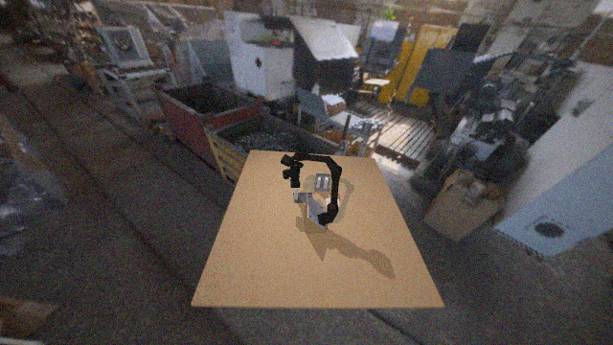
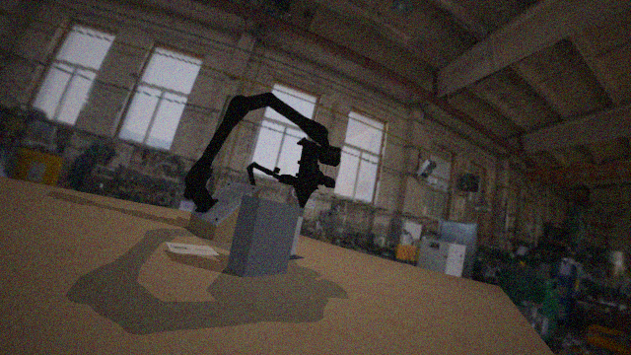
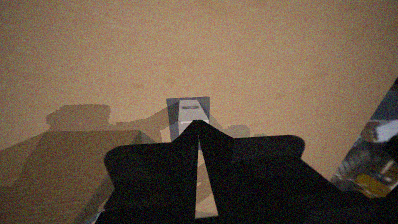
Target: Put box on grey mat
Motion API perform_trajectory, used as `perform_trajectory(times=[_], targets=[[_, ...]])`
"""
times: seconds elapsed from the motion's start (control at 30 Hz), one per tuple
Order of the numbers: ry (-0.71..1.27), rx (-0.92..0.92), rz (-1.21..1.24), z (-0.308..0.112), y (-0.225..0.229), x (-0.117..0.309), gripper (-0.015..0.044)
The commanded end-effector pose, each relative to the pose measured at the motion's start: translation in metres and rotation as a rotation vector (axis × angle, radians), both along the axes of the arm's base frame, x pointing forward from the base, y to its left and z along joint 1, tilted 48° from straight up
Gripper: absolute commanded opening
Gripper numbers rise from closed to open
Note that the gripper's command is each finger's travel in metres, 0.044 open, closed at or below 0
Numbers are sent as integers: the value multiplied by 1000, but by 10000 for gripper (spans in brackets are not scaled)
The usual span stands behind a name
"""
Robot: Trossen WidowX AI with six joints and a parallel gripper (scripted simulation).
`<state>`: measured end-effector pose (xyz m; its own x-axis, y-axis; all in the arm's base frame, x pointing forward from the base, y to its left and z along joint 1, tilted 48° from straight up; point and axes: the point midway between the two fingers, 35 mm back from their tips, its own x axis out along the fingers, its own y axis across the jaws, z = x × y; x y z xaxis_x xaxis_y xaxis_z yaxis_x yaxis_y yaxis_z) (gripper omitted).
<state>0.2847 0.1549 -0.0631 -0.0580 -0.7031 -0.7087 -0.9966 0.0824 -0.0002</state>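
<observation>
Brown desk (image 1: 316,278) (image 2: 394,306) (image 3: 275,60) carries the grey bin (image 1: 322,189) (image 2: 268,239); the hand (image 1: 295,186) (image 2: 303,204) (image 3: 197,124), fingertips together and empty, is above the grey mat (image 1: 305,195) (image 2: 297,256) (image 3: 173,107), at the bin's 8 o'clock in the top view, bearing one upright white box (image 1: 296,193) (image 2: 297,239) (image 3: 190,106), code unreadable.

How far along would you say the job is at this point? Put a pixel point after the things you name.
One white box (image 1: 296,195) (image 2: 297,239) (image 3: 191,114) is out of the bin (image 1: 322,174) (image 2: 266,237) and appears to stand upright on the grey mat (image 1: 306,197) (image 2: 296,256) (image 3: 205,104); two boxes (image 1: 319,182) remain inside. The gripper (image 1: 295,186) (image 2: 302,204) (image 3: 197,124) is shut, holding nothing. Left: probably laying it printed side up, then backing clear. Its code is unreadable here.
</observation>
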Motion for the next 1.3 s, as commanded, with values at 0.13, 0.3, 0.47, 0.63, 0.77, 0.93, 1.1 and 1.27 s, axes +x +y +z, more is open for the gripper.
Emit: perform_trajectory(times=[0.13,0.3,0.47,0.63,0.77,0.93,1.1,1.27], targets=[[40,-28,-41,-7,5,1,0],[39,-29,-41,-42,-31,-4,0],[39,-30,-41,-48,-39,-6,0],[39,-30,-41,-47,-40,-6,0],[39,-30,-41,-42,-45,-6,0],[40,-31,-41,-36,-50,-6,0],[40,-32,-41,-30,-56,-7,0],[40,-32,-41,-24,-62,-7,0]])
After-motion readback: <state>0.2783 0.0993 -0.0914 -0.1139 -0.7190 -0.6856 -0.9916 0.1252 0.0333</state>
